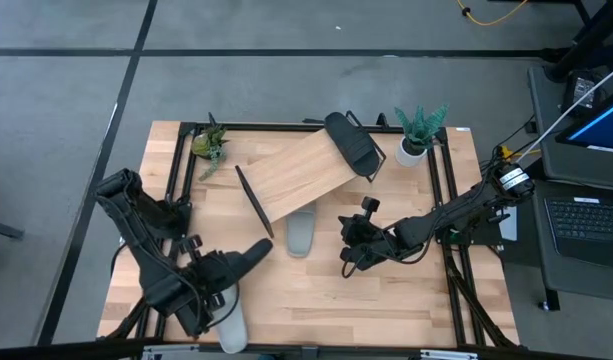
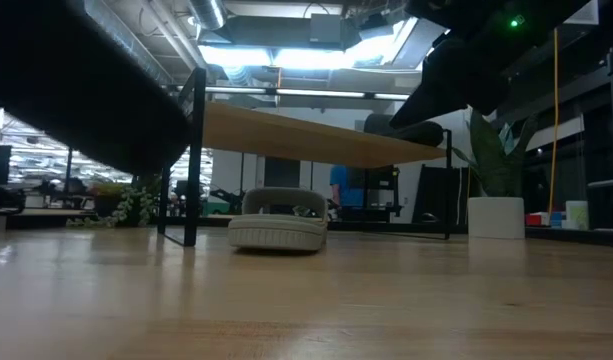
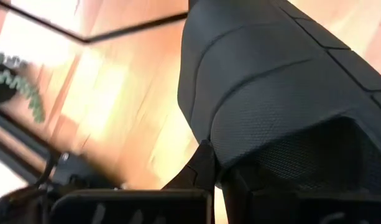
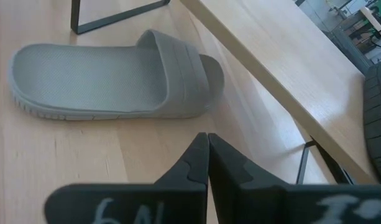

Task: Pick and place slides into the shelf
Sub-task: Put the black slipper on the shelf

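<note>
My left gripper (image 1: 224, 268) at the near left is shut on a matte black slide (image 1: 254, 252), which fills the right half of the left wrist view (image 3: 271, 74). A second black slide (image 1: 354, 145) lies on the right end of the tilted light wood shelf (image 1: 296, 175). One light grey slide (image 1: 301, 232) rests sole down on the table, its far end under the shelf's near edge; it also shows in the right wrist view (image 4: 115, 81). Another grey slide (image 1: 229, 325) lies by the near edge under my left arm. My right gripper (image 1: 346, 258) is shut and empty, right of the first grey slide. My left gripper holds the black slide by its near end (image 3: 240, 162), with one finger (image 3: 199, 177) showing at the slide's edge. The other finger is hidden by the slide. The slide reaches out from the fingers toward the shelf and is lifted clear of the table.
Two small potted plants stand at the far corners, one on the left (image 1: 208, 145) and one on the right (image 1: 416, 135). The shelf's black wire frame (image 1: 254, 200) stands on the table in front of my left gripper. Bare tabletop (image 1: 316, 300) lies between the arms.
</note>
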{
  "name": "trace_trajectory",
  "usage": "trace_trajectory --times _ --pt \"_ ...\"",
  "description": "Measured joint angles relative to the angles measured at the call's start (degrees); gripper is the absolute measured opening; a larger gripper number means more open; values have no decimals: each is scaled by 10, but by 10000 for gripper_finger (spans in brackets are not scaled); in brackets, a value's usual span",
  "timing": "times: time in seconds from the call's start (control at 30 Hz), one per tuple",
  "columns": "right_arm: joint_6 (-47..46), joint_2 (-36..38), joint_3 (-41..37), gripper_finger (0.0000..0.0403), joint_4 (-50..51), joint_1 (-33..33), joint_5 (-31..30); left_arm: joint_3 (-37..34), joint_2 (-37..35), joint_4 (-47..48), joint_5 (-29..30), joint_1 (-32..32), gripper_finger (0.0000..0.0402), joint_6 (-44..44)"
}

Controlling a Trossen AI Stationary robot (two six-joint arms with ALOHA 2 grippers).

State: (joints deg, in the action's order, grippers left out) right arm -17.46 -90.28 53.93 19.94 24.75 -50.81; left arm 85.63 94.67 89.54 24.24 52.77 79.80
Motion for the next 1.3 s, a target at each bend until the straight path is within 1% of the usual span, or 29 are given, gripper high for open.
trace_trajectory --times 0.13,0.23,0.3,0.43,0.63,0.77,1.03,1.17,1.23,1.3 --pt "0 0 0 7 0 0 0 24 0 -24 18 9 2 -29" --pt "0 0 0 7 0 0 0 30 0 -69 46 14 2 -71" --pt "0 0 0 7 0 0 0 31 0 -89 74 17 2 -96" --pt "0 0 0 7 0 2 0 31 0 -100 122 15 2 -134" --pt "-2 0 0 7 -1 2 0 31 0 -113 201 0 2 -201" --pt "-3 0 0 7 -1 3 4 31 0 -117 259 -13 2 -225" --pt "15 0 0 7 -45 3 10 31 0 -116 343 -61 2 -266" --pt "17 0 0 7 -54 3 9 31 0 -109 382 -96 2 -311" --pt "17 0 0 7 -54 3 9 31 0 -109 396 -117 2 -337" --pt "15 0 0 7 -54 4 9 38 1 -103 397 -141 2 -360"
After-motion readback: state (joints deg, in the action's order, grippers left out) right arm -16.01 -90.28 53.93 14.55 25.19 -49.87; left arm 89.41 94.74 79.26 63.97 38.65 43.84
